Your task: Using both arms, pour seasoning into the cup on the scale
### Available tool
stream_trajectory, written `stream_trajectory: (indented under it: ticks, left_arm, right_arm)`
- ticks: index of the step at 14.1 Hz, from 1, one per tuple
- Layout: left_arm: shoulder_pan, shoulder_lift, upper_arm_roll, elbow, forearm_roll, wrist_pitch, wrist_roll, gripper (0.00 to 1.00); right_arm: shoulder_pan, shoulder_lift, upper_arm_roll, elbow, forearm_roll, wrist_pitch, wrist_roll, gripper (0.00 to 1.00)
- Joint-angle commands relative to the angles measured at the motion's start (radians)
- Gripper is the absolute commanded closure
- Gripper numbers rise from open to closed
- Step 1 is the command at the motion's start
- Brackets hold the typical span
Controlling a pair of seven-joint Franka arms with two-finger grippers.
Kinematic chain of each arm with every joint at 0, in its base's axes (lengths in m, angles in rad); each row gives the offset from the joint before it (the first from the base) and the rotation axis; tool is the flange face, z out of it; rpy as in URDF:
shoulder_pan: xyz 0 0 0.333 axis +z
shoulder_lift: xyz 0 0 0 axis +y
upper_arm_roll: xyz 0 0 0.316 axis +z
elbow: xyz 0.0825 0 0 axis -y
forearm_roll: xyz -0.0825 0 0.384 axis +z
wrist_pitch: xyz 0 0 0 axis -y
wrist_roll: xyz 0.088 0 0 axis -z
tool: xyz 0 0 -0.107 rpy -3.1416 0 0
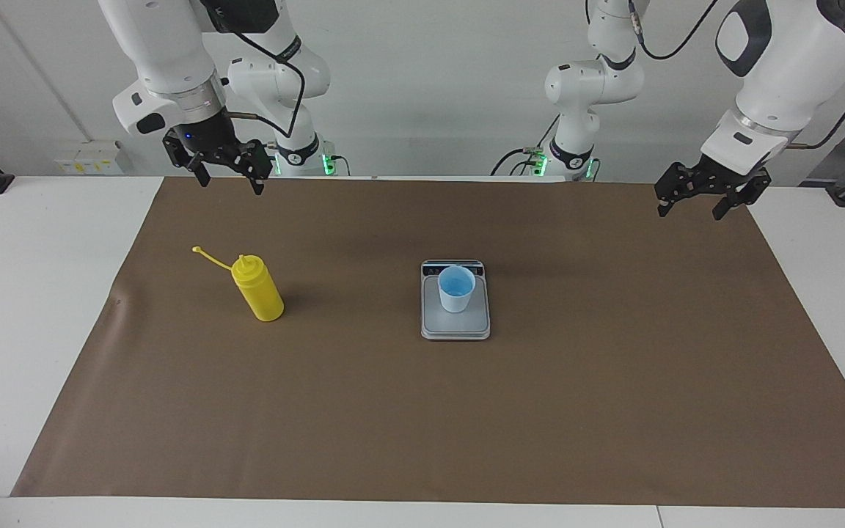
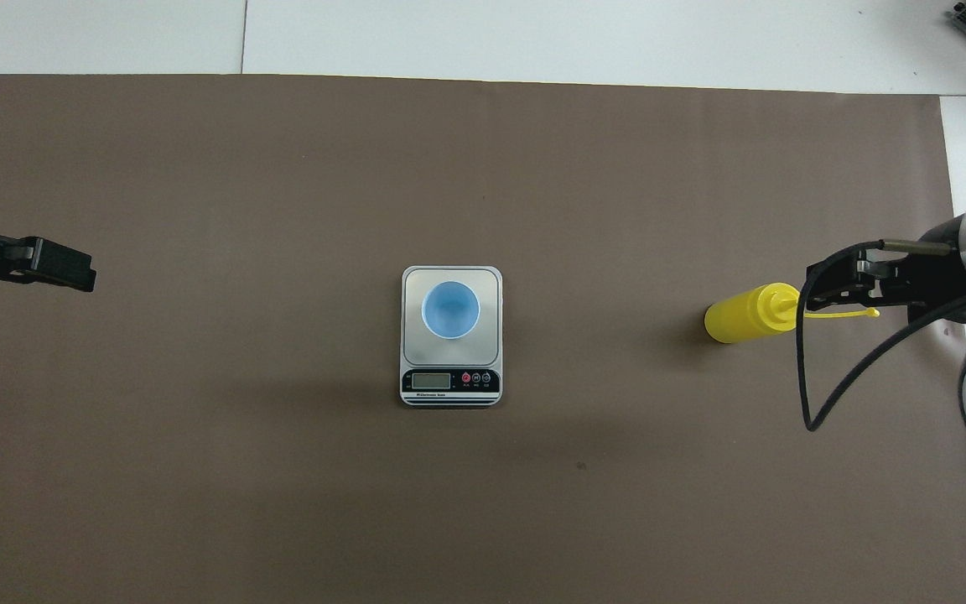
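Observation:
The yellow seasoning bottle (image 1: 261, 293) stands upright on the mat toward the right arm's end, its cap strap (image 1: 210, 257) sticking out sideways; it also shows in the overhead view (image 2: 743, 315). The pale blue cup (image 1: 456, 290) stands on the grey scale (image 1: 455, 328) at the mat's middle, with the display strip (image 2: 449, 382) on the side nearer the robots. My right gripper (image 1: 229, 183) is open, empty and raised over the mat, well above the bottle and apart from it. My left gripper (image 1: 690, 213) waits open, raised over the mat's edge at the left arm's end.
A brown mat (image 1: 466, 411) covers most of the white table (image 1: 26, 293). A black cable (image 2: 806, 394) hangs in a loop from the right arm's wrist over the mat.

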Motion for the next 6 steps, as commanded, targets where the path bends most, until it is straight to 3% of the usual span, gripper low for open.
stream_trajectory:
  ticks: [1,6]
  left_arm:
    - [0.01,-0.027,-0.005,-0.028,0.002,0.004,-0.008,0.0]
    - [0.01,-0.027,-0.005,-0.028,0.002,0.004,-0.008,0.0]
  right_arm:
    - [-0.019,-0.009,0.007,-0.012,0.007,-0.008,-0.074,0.0]
    - [-0.025,-0.007,0.003,-0.012,0.038,-0.011,-0.071,0.0]
